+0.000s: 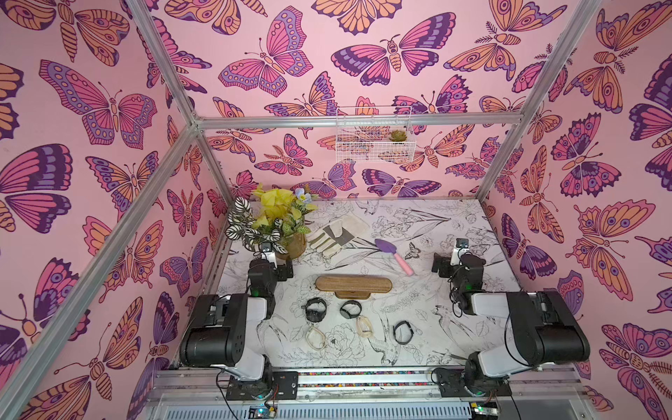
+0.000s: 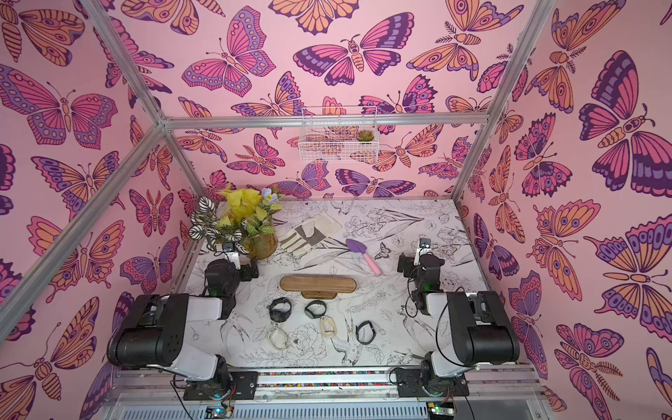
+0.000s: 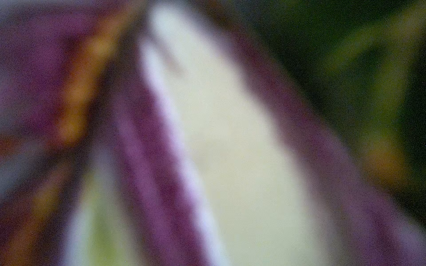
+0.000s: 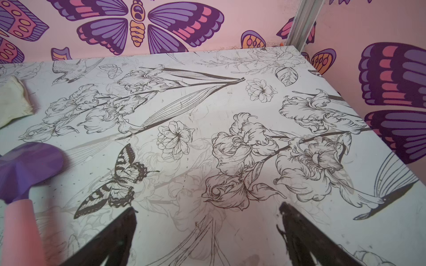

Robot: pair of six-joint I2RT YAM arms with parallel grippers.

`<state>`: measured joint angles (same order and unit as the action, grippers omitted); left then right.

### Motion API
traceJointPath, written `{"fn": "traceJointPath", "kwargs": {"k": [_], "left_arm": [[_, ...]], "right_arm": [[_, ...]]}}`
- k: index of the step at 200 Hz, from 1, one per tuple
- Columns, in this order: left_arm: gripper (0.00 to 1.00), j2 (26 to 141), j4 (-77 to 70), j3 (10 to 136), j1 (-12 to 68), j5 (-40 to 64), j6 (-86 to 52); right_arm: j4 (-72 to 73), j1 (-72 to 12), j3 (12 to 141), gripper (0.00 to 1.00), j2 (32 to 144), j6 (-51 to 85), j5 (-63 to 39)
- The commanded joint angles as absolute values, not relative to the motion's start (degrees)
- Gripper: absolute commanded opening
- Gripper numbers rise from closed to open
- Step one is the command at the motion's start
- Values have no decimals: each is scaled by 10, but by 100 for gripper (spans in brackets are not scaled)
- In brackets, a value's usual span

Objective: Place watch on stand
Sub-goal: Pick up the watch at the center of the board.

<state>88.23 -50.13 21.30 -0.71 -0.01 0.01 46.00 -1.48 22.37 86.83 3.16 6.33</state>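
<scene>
Between stand (image 1: 353,283) and table (image 1: 363,358) edge, watches (image 1: 315,309) (open room both sides).

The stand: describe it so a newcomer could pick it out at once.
On the flower-printed table, near its middle, sits the stand, a long bar on a smaller base. Unlike the looped watches nearby, it is brown wood with rounded ends.

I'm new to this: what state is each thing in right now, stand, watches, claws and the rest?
stand: upright, bare, no watch on it.
watches: five, lying loose on the table near the stand.
left gripper: open, empty, nosed among the plant's leaves.
right gripper: open, empty, over the table.
trowel: lying flat.
glove: lying flat.
plant: upright in its pot.
</scene>
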Motion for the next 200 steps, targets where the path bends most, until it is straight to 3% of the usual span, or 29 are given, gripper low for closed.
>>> {"fn": "traceJointPath", "kwargs": {"k": [1, 175, 200], "left_arm": [[98, 884, -511, 213, -5, -8, 9], [98, 846, -490, 211, -2, -22, 12], [98, 792, -463, 204, 16, -82, 15]], "right_arm": [[458, -9, 233, 99, 862, 29, 57], [475, -10, 231, 99, 855, 21, 48], [301, -22, 296, 99, 800, 17, 67]]}}
